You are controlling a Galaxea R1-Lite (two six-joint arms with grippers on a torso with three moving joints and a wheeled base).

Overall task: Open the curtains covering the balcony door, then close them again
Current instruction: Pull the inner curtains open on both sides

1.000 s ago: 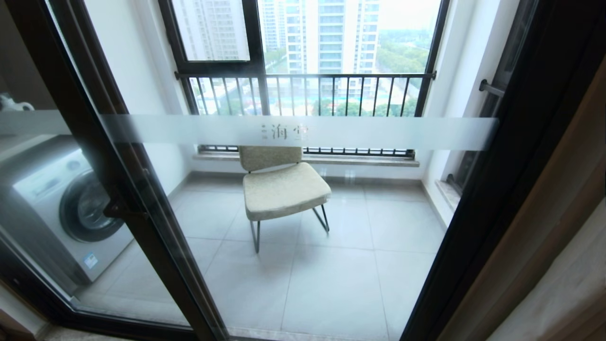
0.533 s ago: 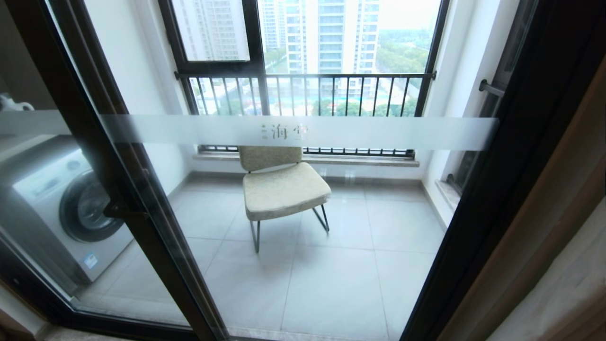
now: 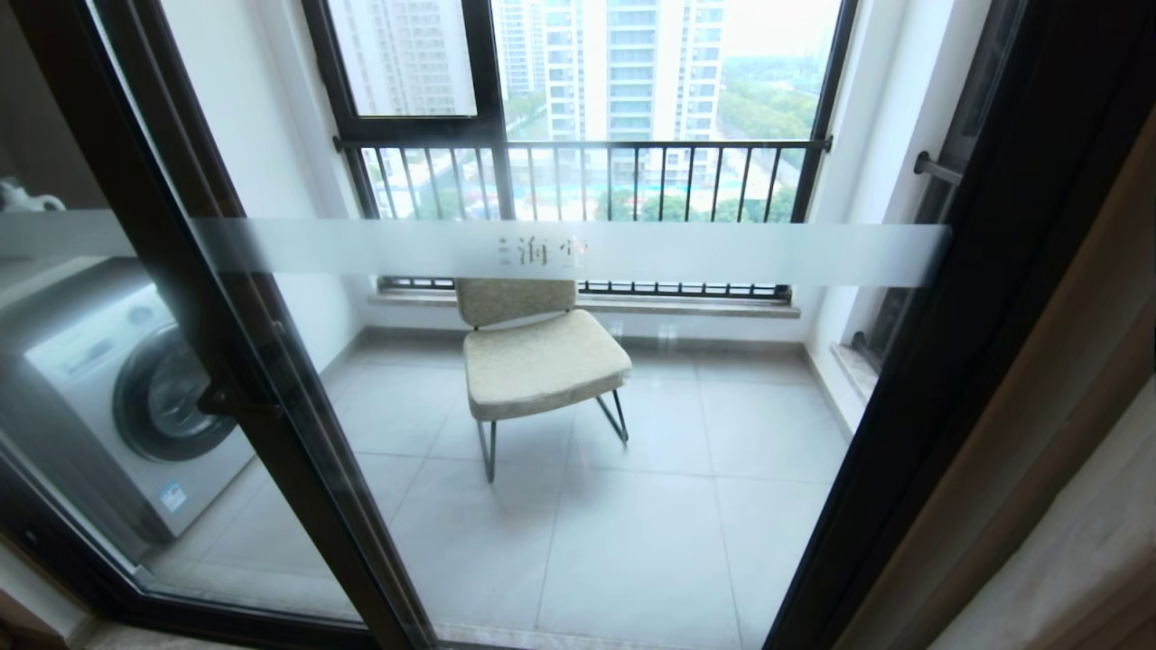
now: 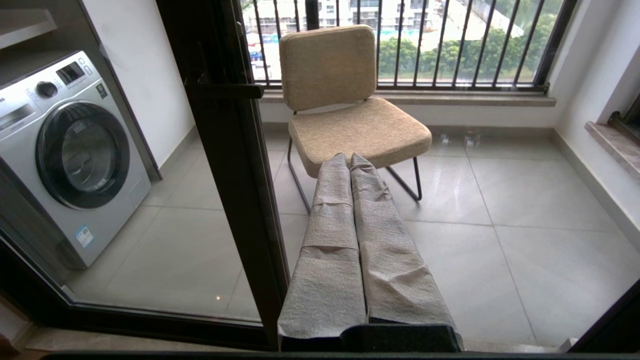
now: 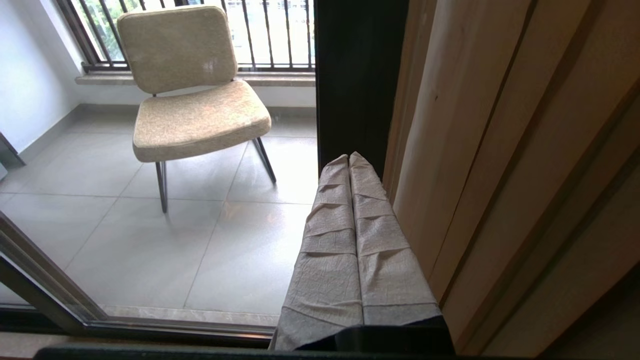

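Both grippers' fingers, left (image 4: 350, 162) and right (image 5: 348, 160), are pressed together and empty; beige curtains hang beside the right one, and would likely be soft, best pinched at an edge fold.

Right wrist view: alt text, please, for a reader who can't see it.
The right gripper, fingers shut and empty, points at the balcony door's black frame beside drawn-back beige curtains. Through the glass stands a beige chair on grey tiles.

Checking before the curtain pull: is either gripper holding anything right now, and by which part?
Nothing is held. The left gripper and right gripper are both shut on nothing, their cloth-covered fingers pressed together, facing the black-framed glass balcony door.
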